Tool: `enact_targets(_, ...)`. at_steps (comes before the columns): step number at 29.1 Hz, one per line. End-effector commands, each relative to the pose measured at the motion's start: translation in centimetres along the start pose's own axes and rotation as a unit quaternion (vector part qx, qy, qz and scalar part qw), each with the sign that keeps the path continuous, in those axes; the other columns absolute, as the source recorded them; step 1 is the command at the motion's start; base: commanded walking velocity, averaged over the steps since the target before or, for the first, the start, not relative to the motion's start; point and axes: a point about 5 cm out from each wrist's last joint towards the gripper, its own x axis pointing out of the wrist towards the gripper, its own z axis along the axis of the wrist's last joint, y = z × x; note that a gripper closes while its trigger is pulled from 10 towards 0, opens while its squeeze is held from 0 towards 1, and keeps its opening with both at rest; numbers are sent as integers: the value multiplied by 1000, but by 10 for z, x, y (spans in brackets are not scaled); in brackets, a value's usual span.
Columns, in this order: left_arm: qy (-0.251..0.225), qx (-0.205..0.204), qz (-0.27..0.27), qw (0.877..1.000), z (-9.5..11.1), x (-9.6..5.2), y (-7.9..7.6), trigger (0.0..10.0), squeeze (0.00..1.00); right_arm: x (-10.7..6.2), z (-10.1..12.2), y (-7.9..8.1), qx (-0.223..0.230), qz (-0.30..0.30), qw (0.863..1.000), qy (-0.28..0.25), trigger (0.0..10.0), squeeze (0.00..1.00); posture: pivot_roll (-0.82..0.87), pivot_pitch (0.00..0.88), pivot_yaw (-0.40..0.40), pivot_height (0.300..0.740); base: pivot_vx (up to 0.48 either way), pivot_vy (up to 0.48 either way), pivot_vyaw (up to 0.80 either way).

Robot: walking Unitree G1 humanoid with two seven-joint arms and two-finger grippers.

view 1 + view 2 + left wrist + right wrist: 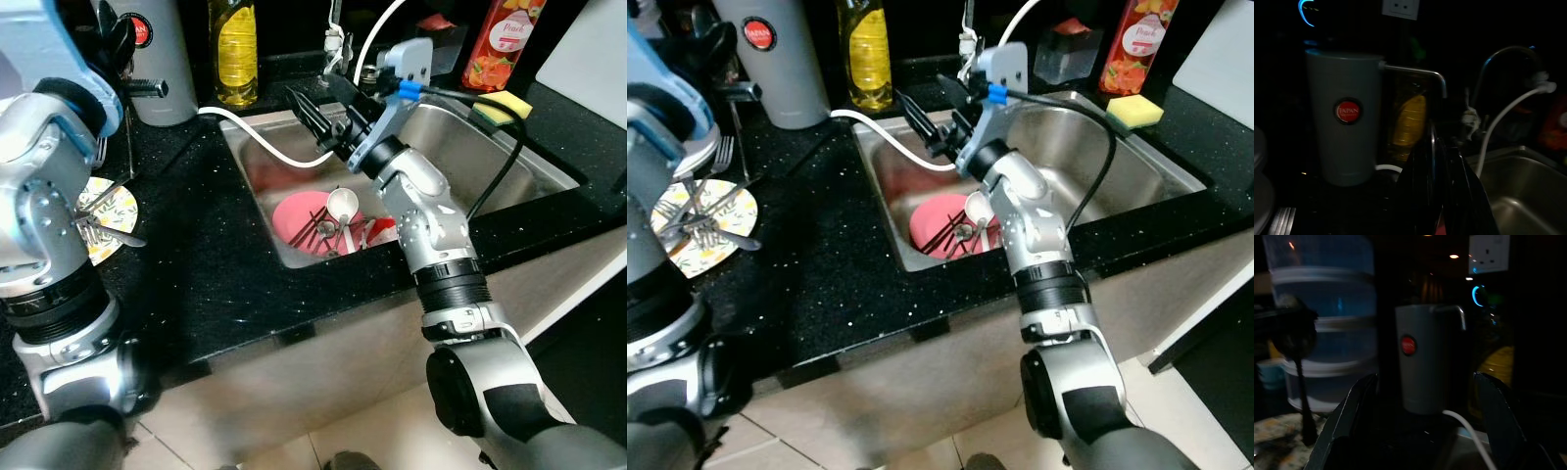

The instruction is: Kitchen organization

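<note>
My right gripper (315, 116) hangs open over the left end of the steel sink (534, 166), with nothing between its fingers. Under it, inside the sink, lies a pink plate (294, 217) carrying a white spoon (343, 204) and some dark utensils (323, 233). A floral plate (118, 208) with forks (710, 227) on it rests on the black counter at the left. My left gripper (120, 44) is raised beside the grey tumbler (162, 59), and in the left wrist view its fingers (1425, 196) are pressed together; I cannot make out anything held.
A white hose (269, 140) runs from the tap across the sink's left rim. Along the back stand a yellow oil bottle (235, 54), a peach juice bottle (500, 44) and a clear box (1068, 54). A yellow sponge (502, 108) lies behind the sink.
</note>
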Motion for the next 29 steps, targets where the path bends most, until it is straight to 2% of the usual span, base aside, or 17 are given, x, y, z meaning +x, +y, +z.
enact_targets(1,-12,-12,-23,1000,6,-1,-7,10000,0,-1,2,2,11,11,1000,-4,10000,0,76,1,-34,740,0,0,0)
enact_targets(2,-25,-28,-63,997,8,-7,-11,10000,0,-3,4,8,9,46,999,0,10000,0,79,1,-32,740,0,0,0)
enact_targets(3,-25,-28,-63,997,8,-7,-11,10000,0,-3,4,8,9,46,999,0,10000,0,79,1,-32,740,0,0,0)
enact_targets(5,-45,-38,-149,987,7,-20,-23,10000,0,-10,1,24,-6,124,992,28,10000,0,86,0,-34,740,0,0,0)
enact_targets(7,-45,-38,-149,987,7,-20,-23,10000,0,-10,1,24,-6,124,992,28,10000,0,86,0,-34,740,0,0,0)
enact_targets(8,-41,-45,-204,977,-2,-30,-37,10000,0,-15,-11,37,-35,179,981,66,10000,0,88,0,-39,740,0,0,0)
enact_targets(10,-41,-45,-204,977,-2,-30,-37,10000,0,-15,-11,37,-35,179,981,66,10000,0,88,0,-39,740,0,0,0)
enact_targets(11,-47,-78,-239,967,-9,-37,-52,10000,0,-14,-28,39,-73,168,978,101,10000,0,97,0,-47,740,0,0,0)
enact_targets(12,-46,-85,-248,964,-10,-39,-55,10000,0,-12,-31,39,-84,161,977,109,10000,0,97,0,-46,740,0,0,0)
enact_targets(16,-31,-112,-246,962,-19,-40,-62,10000,0,-9,-30,41,-89,152,979,105,10000,0,101,0,-46,740,0,0,0)
enact_targets(17,-33,-134,-247,959,-20,-40,-63,10000,0,-8,-29,43,-85,151,979,104,10000,0,99,0,-42,740,0,0,0)
enact_targets(23,-32,-139,-252,957,-21,-41,-63,10000,0,-7,-28,43,-77,137,982,100,10000,0,98,0,-40,740,0,0,0)
enact_targets(26,-27,-145,-251,957,-23,-40,-62,10000,0,-5,-25,38,-75,112,987,92,10000,0,91,0,-27,740,0,0,0)
enact_targets(28,-21,-146,-247,958,-26,-39,-59,10000,0,-6,-23,39,-59,117,988,83,10000,0,88,0,-20,740,0,0,0)
enact_targets(29,-15,-146,-242,959,-28,-39,-58,10000,0,-9,-18,44,-35,146,986,72,10000,0,85,0,-14,740,0,0,0)
